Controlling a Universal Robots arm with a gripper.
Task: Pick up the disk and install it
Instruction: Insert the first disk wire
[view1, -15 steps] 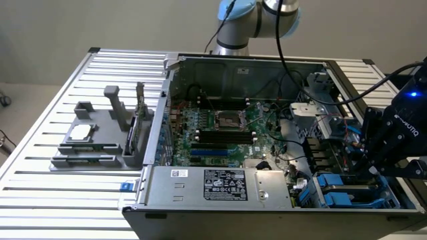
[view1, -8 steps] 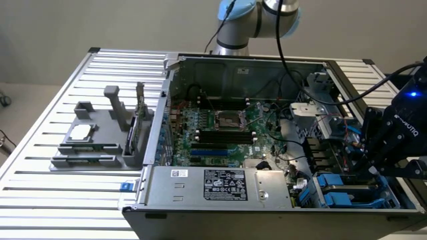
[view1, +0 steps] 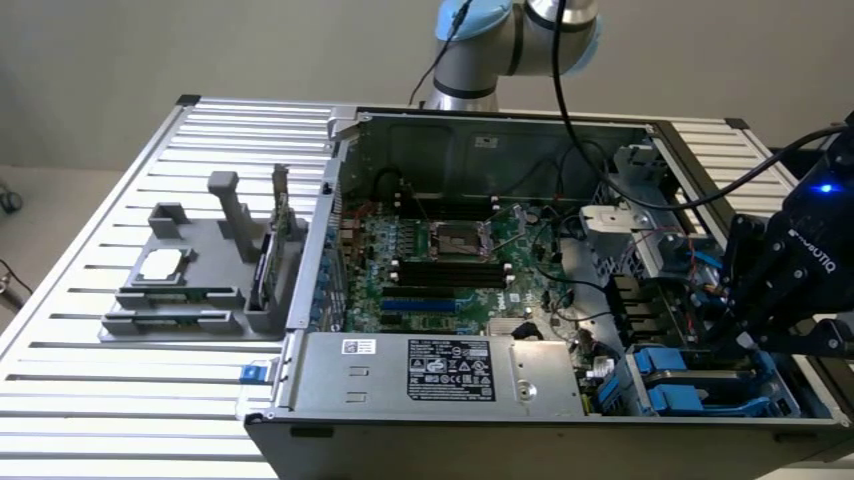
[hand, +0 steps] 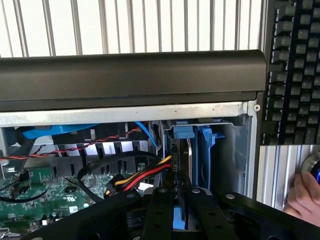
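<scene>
the disk (hand: 181, 172) stood on edge inside the drive bay at the front corner of the computer case (view1: 400, 425), its blue carrier (hand: 206, 150) flanking it on both sides so that the plastic rails could follow the bay guides. in the wrist view the thin dark edge of the disk ran straight down between the two black fingers (hand: 159, 212), which stood close together with the disk edge in the narrow gap between them; this looked like a grip on the disk, though the contact itself was hidden by the finger links. the gripper (hand: 178, 200) pointed down into the bay, in line with the slot, which suited a straight push along the guides. red, yellow and black power wires (hand: 145, 176) lay just beside the disk, near the fingers, and a twisted red and black wire (hand: 75, 149) crossed above the green board (hand: 35, 192). in the exterior view the gripper (view1: 774, 320) hung over the bay corner at the exterior view's right, above a second blue carrier (view1: 681, 385) standing in the drive bay. the large silver box (view1: 441, 370) with its label lay along the near edge, and a grey stand (view1: 200, 270) rested on the slatted table (view1: 120, 200) at the exterior view's left. a keyboard (hand: 295, 70) lay outside the case, and a person's hand (hand: 305, 197) rested near it.
</scene>
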